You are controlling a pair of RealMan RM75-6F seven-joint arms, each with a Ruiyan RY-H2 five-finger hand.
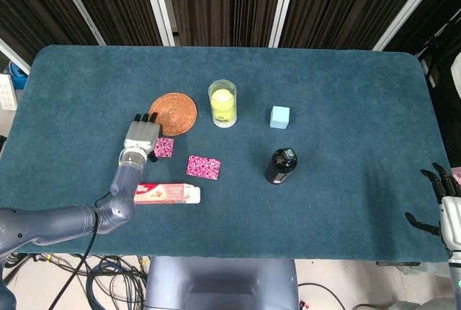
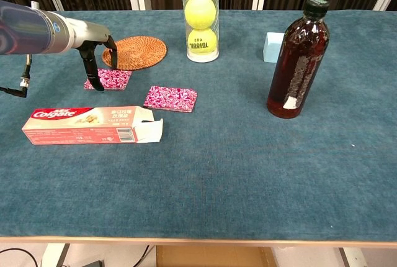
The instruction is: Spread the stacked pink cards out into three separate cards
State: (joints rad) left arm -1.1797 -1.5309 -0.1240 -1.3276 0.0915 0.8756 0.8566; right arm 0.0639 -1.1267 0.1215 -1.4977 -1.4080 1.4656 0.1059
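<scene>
Teal cloth covers the bench. Toward its left side, the left hand is held open around one pink card, holding nothing; a second pink card lies just beside, apart. At the right front corner the right hand hovers, fingers spread.

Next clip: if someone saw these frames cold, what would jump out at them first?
Probably the left hand, held open around the left pink card just in front of the woven coaster, with a second pink card lying apart to its right. Next, the tall dark bottle on the right and the clear tube of tennis balls at centre back. A Colgate box lies flap open near the front left.
</scene>
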